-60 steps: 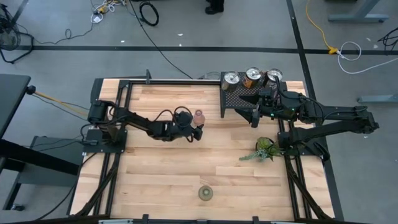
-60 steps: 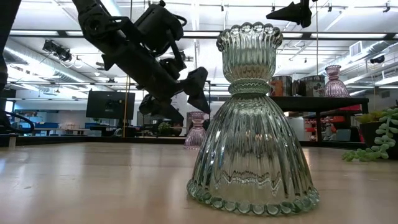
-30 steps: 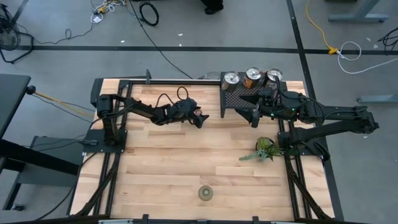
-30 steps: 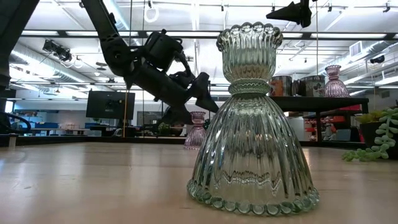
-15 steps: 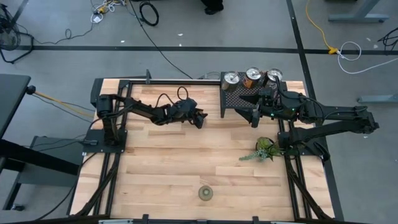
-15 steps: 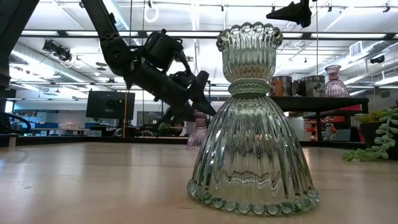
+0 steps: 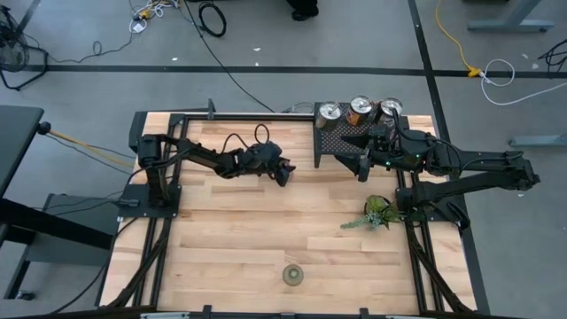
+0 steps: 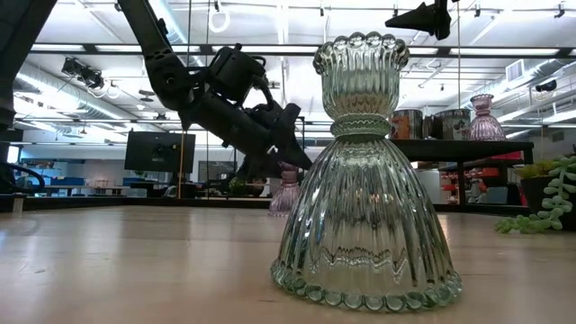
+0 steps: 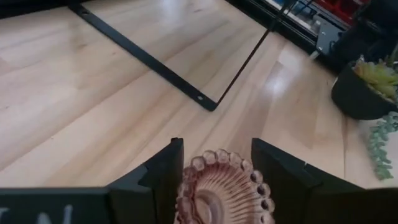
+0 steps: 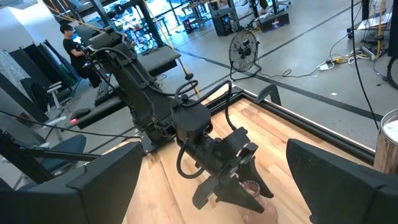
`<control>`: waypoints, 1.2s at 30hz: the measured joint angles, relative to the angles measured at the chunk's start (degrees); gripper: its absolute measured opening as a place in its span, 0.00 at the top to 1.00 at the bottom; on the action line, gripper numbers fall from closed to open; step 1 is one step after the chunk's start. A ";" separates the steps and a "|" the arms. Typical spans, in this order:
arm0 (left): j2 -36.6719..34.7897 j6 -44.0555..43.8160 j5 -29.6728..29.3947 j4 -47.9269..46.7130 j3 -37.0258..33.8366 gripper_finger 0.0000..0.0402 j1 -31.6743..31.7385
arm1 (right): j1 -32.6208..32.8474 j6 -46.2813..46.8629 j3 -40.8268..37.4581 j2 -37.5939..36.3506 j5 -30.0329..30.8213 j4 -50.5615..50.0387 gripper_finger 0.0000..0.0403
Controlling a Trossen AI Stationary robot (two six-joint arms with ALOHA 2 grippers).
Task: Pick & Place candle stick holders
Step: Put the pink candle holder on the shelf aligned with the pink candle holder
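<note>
Grasp step — the left gripper [image 9: 214, 163] straddles the pink holder [image 9: 224, 190], jaws apart, at the bench's [image 7: 239, 239] 11 o'clock. Next: close squarely. The right gripper [image 7: 362, 168], jaws wide, waits at 2 o'clock.

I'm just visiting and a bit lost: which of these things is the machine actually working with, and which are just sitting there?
Part of the job:
- pink holder between the left claw fingers
- green holder

Just lying about:
- three cans
- plant sprig
- black mesh rack
- right claw, waiting at the rack
</note>
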 joint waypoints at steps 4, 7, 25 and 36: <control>-0.02 0.04 -0.02 0.61 0.02 0.58 0.00 | 0.00 0.01 0.00 -0.01 0.00 0.00 0.02; -0.02 0.04 0.17 0.79 0.02 0.58 0.00 | 0.01 0.00 0.00 -0.01 0.00 -0.02 0.02; -5.53 0.36 9.72 6.85 0.22 0.59 0.20 | 0.02 0.99 0.00 2.11 -0.53 10.54 0.02; -18.96 4.32 15.47 8.51 0.24 0.59 0.15 | 0.01 9.49 0.00 8.02 -18.03 12.32 0.02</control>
